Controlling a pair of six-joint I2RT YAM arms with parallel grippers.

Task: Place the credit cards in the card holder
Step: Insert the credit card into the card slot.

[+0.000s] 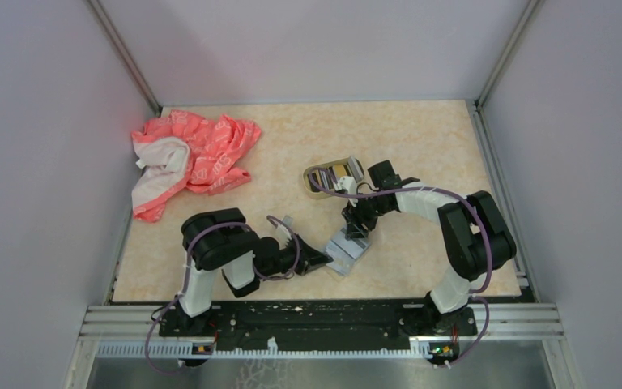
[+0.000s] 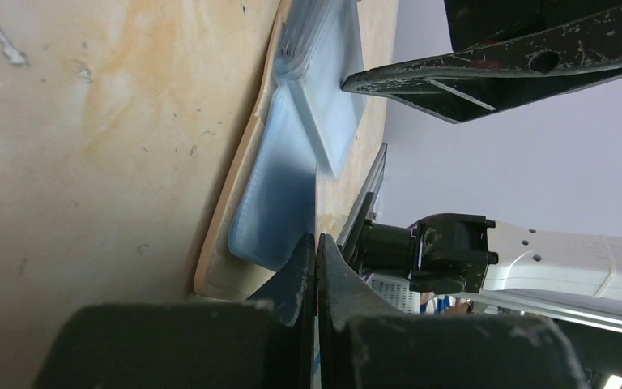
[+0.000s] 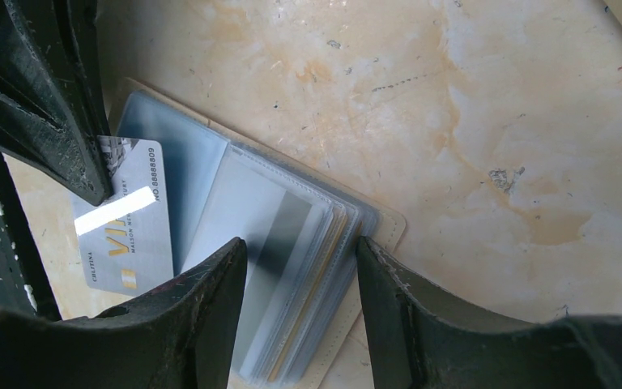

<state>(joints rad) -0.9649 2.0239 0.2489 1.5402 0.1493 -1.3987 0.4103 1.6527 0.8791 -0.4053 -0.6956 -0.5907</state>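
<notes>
L gripper (image 2: 316, 243) is clamped tight on a silver credit card (image 3: 125, 239), seen edge-on btw its fingers in the wrist view. The card's far end sits at the mouth of the left-hand sleeve of the card holder (image 3: 291, 243); can't tell if it's inside. The holder is a tan-covered booklet of clear sleeves, lying open on the table (image 1: 421, 138) near the front edge, btw both arms. R gripper (image 3: 301, 284) has jaws approx half apart, gripping the right-hand sleeve stack btw its fingers, holding the holder steady. A gold-rimmed tin (image 1: 317, 180) w/ more cards (image 1: 342, 170) sits further back, apart from the holder. Pink cloth (image 1: 194, 158) lies back-left.
</notes>
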